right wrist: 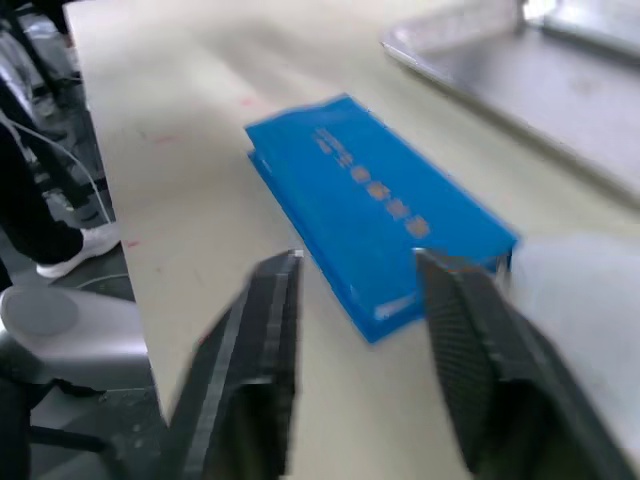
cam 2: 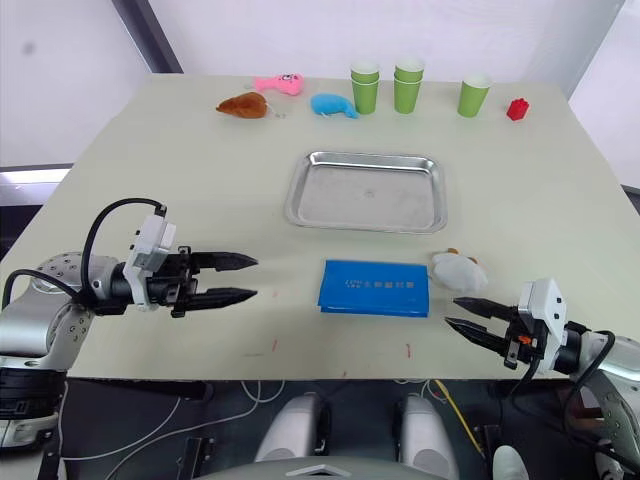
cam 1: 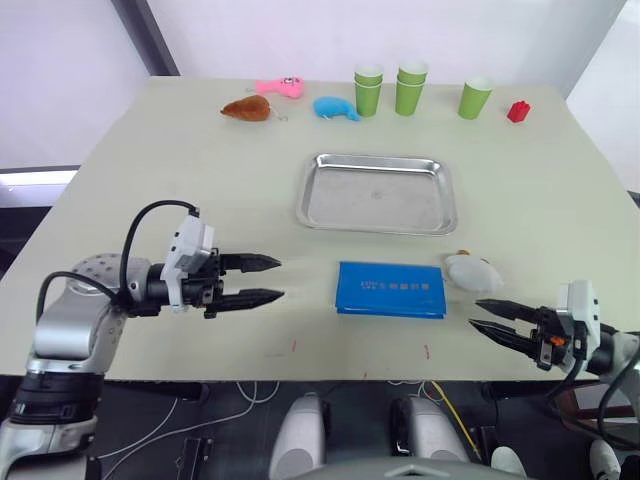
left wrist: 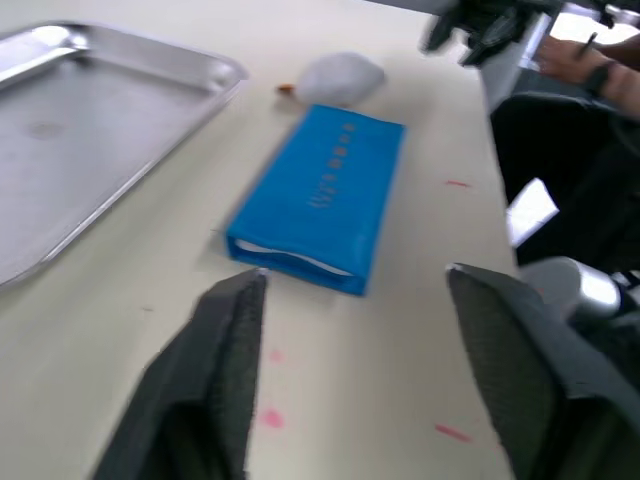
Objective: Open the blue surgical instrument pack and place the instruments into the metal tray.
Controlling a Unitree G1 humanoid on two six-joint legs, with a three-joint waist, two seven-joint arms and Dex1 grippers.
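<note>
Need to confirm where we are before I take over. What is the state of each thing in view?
blue surgical instrument pack: closed, flat on the table, untouched.
metal tray: empty, upright.
left tool: open, holding nothing, pointing toward the pack.
right tool: open, holding nothing.
green cups: upright; two are stacked pairs.
white plush toy: lying beside the pack.

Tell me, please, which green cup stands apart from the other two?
The green cup nearest the red block, single and set off; the other two are double stacks standing close together.
</note>
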